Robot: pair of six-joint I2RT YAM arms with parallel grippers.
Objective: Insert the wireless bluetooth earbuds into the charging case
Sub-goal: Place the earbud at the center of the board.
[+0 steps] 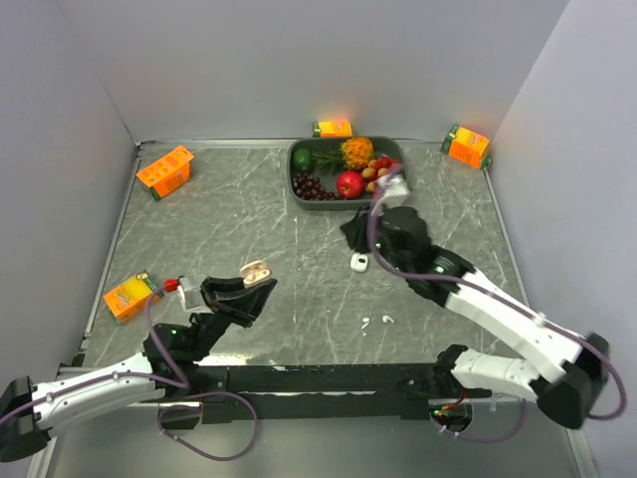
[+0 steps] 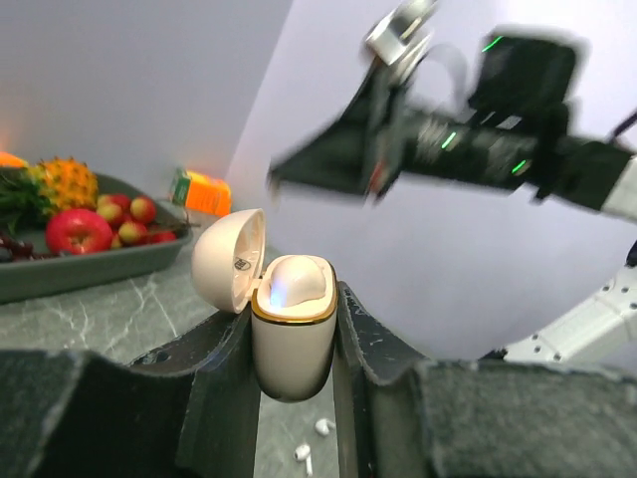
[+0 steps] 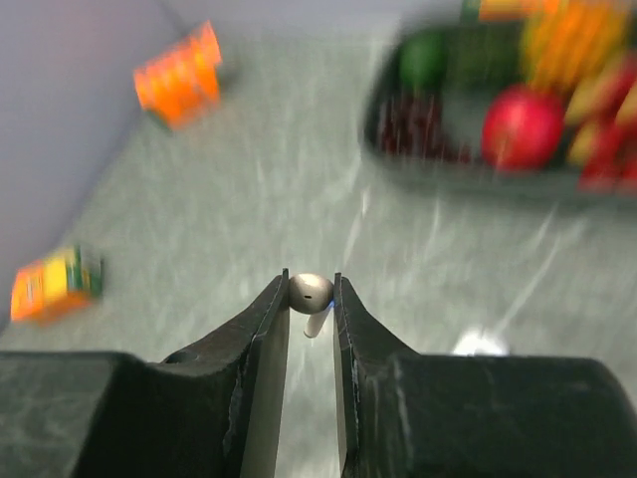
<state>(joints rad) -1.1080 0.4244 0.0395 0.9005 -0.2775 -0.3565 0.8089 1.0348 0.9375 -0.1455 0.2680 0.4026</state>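
Note:
My left gripper (image 1: 255, 285) is shut on the cream-beige charging case (image 1: 257, 268) and holds it upright above the table at the near left. In the left wrist view the case (image 2: 291, 334) sits between the fingers with its lid (image 2: 229, 261) hinged open to the left. My right gripper (image 1: 352, 232) is over the table's middle. In the right wrist view it (image 3: 311, 280) is shut on one white earbud (image 3: 311, 292), stem down, held at the fingertips. Two more earbuds (image 1: 376, 321) lie on the table near the front; they also show in the left wrist view (image 2: 313, 440).
A dark tray (image 1: 297, 184) of fruit stands at the back centre. Orange juice cartons (image 1: 333, 127) lie at the back left (image 1: 166, 170), near left (image 1: 129, 296), back right (image 1: 467, 146) and behind the tray. A small white object (image 1: 359, 261) lies under the right gripper. Walls close three sides.

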